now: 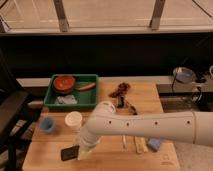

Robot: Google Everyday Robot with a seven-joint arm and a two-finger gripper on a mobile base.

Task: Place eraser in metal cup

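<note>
Gripper (84, 151) is low at the desk's (150, 95) front-left; cannot tell whether it's gripping anything. White arm (150, 127) crosses the desk from the right. White cup (73, 120) stands just behind the gripper, small blue cup (46, 124) to its left. Green tray (93, 89) sits at back-left with a red bowl (64, 83). Metal cup (183, 76) is off to the far right.
</note>
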